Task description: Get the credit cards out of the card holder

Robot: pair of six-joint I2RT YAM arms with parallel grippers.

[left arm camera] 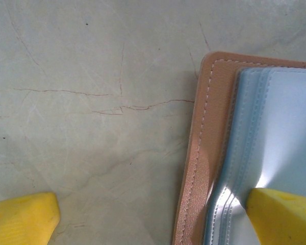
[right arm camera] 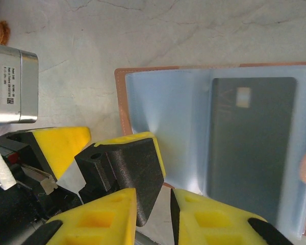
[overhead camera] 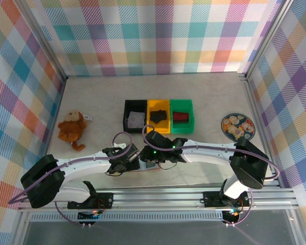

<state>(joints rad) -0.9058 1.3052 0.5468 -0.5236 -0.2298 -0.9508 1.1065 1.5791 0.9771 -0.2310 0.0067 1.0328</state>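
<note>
Card holder: the card holder [right arm camera: 168, 102] lies open and flat on the table [left arm camera: 92, 102], pale blue inside facing up, near the front middle where the two arms meet.
Card: one dark card [right arm camera: 250, 138] sits in a clear sleeve on one page; the other page looks empty.
Left jaws: the left gripper [left arm camera: 153, 217] is spread wide and holds nothing. One finger presses on the blue page near the holder's outer edge. The other rests over bare table beside it.
Right jaws: the right gripper [right arm camera: 155, 217] has its fingers close together with a thin gap. They pinch nothing.
Which way: in the right wrist view the card lies just ahead of the right jaws and off to the right of the gap. Its long side points away from them and its short end faces them.
Nearer arm: the right one, I think. The left one looks busy pinning the holder down.
Edges: the right fingers sit at the holder's near edge, close to the left finger, so it is a tight spot.
Open room: bare table past the holder. The bins [overhead camera: 158, 116] are side by side at the back.
</note>
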